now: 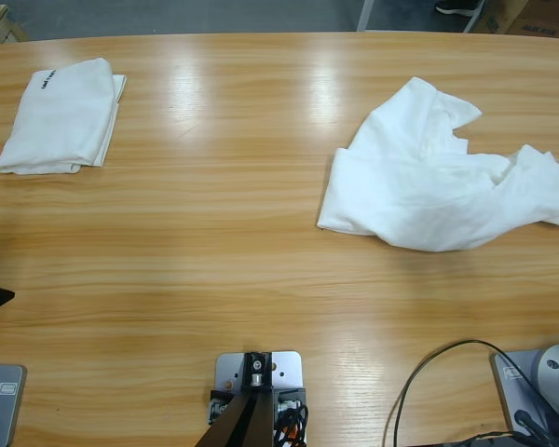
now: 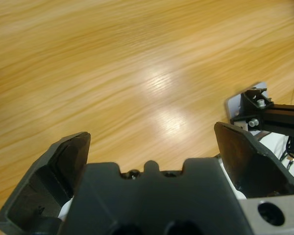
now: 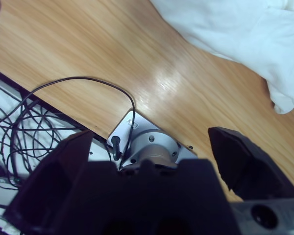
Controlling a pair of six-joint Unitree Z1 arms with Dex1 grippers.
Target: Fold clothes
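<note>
The left pincer stands wide, its two matte black jaws splayed apart with nothing between them, their inner faces smooth and slightly hollowed; past its tips lies only bare bench, a glossy wood surface with fine, streaky honey-coloured grain and a soft patch of glare. Off to that pincer's right a corner of the rig's metal hardware shows at the bench edge. The right pincer is likewise spread wide and empty, blunt black jaws framing a round, brushed-metal arm base on a pale plate just ahead of it, at the bench's edge. A thin black cable arcs in a loop from that plate over the wood, and a tangle of more thin wires hangs beyond the bench edge to the pincer's left. Farther ahead of the right pincer, well apart from its jaws, lies the crumpled T-shirt, soft white cloth with rounded folds and a limp hem resting on the wood. In the high view this crumpled T-shirt is an irregular heap, sleeves and body bunched into puffy ridges, one flat lobe spread toward the bench's middle. Well apart from it, at the bench's other end, sits the folded T-shirt, a neat, thick oblong of the same white cloth with layered edges and small black lettering near one corner.
</note>
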